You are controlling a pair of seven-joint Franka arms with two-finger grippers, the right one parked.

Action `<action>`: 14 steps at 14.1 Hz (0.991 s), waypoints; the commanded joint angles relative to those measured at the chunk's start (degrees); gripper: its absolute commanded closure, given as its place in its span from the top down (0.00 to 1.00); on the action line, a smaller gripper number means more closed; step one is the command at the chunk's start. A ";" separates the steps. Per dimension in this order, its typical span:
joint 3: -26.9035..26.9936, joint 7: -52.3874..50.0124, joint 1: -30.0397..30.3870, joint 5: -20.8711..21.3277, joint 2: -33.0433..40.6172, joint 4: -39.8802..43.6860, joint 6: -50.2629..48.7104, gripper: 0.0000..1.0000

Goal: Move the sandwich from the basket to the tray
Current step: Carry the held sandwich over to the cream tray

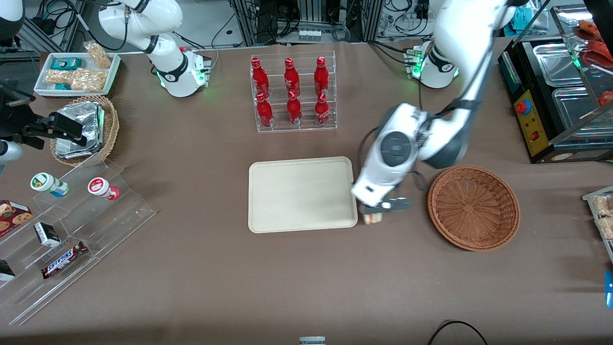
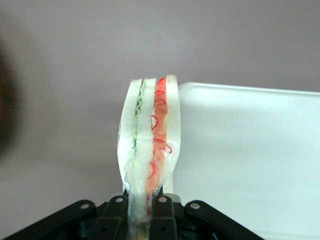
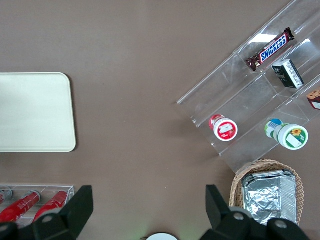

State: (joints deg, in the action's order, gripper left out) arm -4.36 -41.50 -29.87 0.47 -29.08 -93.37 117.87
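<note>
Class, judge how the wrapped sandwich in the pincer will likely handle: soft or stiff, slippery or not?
The sandwich, pinched in the pincer beside the tray, narrows there, so probably soft. Its glossy wrap looks possibly slippery.

Sandwich: pale bread wedge with green and red-orange layers, pinched in the gripper, between tray and basket, just off the tray's edge.
Basket: reddish-brown wicker, shallow, round, on the table.
Tray: cream, flat, rounded corners.

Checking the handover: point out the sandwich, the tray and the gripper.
sandwich (image 2: 148, 145), left wrist view, on its cut edge.
tray (image 1: 301, 194), front view, on its bare floor.
gripper (image 2: 146, 209), left wrist view, midway between fingertips, shut on the sandwich.
</note>
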 commanded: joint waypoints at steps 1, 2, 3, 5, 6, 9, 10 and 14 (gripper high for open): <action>0.94 -6.29 -5.01 -0.30 -7.98 10.72 -0.53 0.00; 0.94 -8.49 -7.03 -0.12 -10.36 13.53 -0.27 0.00; 1.02 -10.42 -8.70 0.05 -12.38 16.26 -0.09 0.00; 1.02 -14.03 -11.34 0.40 -16.34 21.28 0.00 0.00; 1.20 -15.44 -12.57 0.49 -18.10 23.21 0.00 0.00; 1.29 -16.95 -14.86 0.49 -20.22 24.73 0.61 0.00; 1.29 -16.95 -15.48 0.49 -20.31 24.73 0.61 0.00; 1.29 -17.30 -16.71 2.15 -21.27 24.46 0.79 0.03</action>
State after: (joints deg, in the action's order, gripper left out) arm -4.08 -57.43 -45.39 1.04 -49.12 -70.74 118.88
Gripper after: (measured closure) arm 0.855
